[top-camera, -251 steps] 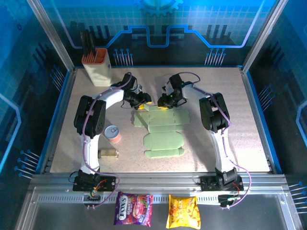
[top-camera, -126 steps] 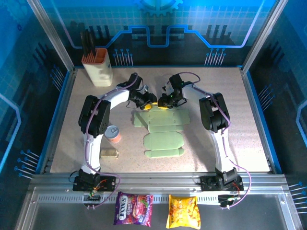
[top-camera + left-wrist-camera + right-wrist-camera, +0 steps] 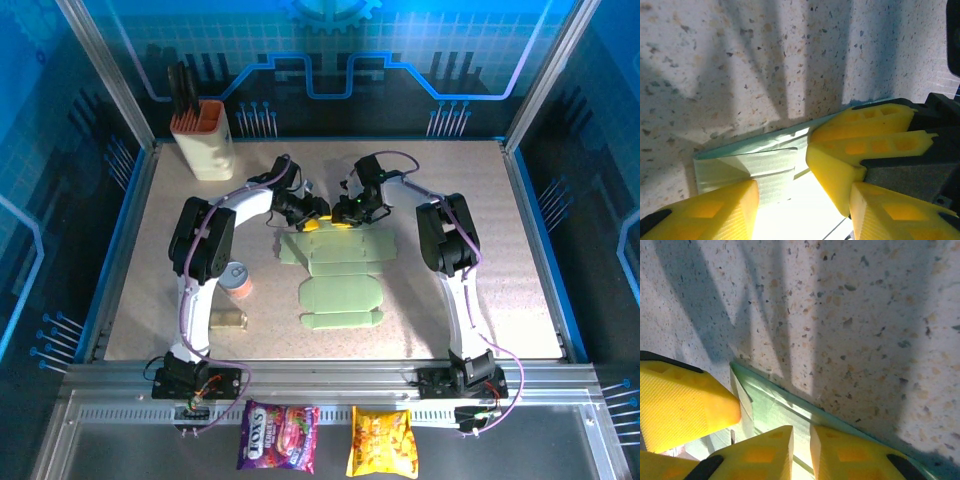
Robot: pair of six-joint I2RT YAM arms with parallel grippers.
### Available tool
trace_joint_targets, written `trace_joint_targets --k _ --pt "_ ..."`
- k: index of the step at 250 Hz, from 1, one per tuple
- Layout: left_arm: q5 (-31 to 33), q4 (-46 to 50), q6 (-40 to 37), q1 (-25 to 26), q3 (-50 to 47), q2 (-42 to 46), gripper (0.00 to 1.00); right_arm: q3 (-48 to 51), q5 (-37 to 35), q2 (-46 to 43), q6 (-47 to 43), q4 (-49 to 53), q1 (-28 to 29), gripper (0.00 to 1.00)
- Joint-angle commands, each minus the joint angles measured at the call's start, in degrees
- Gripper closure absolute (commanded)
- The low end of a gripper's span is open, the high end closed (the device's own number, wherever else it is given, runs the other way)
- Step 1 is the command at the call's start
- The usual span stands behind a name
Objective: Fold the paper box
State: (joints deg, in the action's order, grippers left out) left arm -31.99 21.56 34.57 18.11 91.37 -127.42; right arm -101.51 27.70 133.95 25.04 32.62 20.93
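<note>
The paper box (image 3: pixel 340 258) lies as a flat pale-green die-cut sheet in the middle of the table, with a second panel nearer me. Both grippers meet at its far edge. My left gripper (image 3: pixel 312 221) is open. In the left wrist view (image 3: pixel 802 200) its yellow fingers straddle a raised flap of the paper box (image 3: pixel 767 170), and the right gripper's fingers (image 3: pixel 860 145) are close beside it. My right gripper (image 3: pixel 342 218) has its jaws nearly together (image 3: pixel 801 450) on the sheet's far edge (image 3: pixel 775 412). One left finger (image 3: pixel 685 405) shows at its left.
A cream holder with an orange rim (image 3: pixel 203 140) stands at the back left. A small tin (image 3: pixel 235 277) and a lying jar (image 3: pixel 227 319) sit left of the sheet. Two snack bags (image 3: pixel 278 437) (image 3: pixel 382 442) lie on the front ledge.
My left gripper has moved right along the sheet's far edge until it nearly touches the right gripper. The right gripper has kept its place and its jaws have narrowed slightly.
</note>
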Motion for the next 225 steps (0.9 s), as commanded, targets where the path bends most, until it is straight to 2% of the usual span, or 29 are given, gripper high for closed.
trace_joint_targets --k 1,58,151,191,225 --pt "3.9 2.5 0.2 0.6 -1.9 -4.0 0.52 2.4 -2.3 1.1 -0.4 3.2 -0.2 0.8" --pt "6.5 1.9 0.4 0.5 -3.3 -2.2 0.61 2.8 -2.3 1.0 -0.4 3.2 -0.2 0.83" --pt "10.5 7.9 -2.1 0.9 -1.0 -3.6 0.77 3.2 -2.1 0.5 -0.1 2.7 -0.2 0.87" --pt "10.9 9.0 -2.8 1.0 -0.8 -2.8 0.79 1.7 -1.9 -0.4 -0.7 4.1 -0.2 0.87" --pt "11.8 8.6 -2.9 0.8 -1.5 3.1 0.72 1.1 -2.5 -5.4 -1.6 5.5 -0.2 0.86"
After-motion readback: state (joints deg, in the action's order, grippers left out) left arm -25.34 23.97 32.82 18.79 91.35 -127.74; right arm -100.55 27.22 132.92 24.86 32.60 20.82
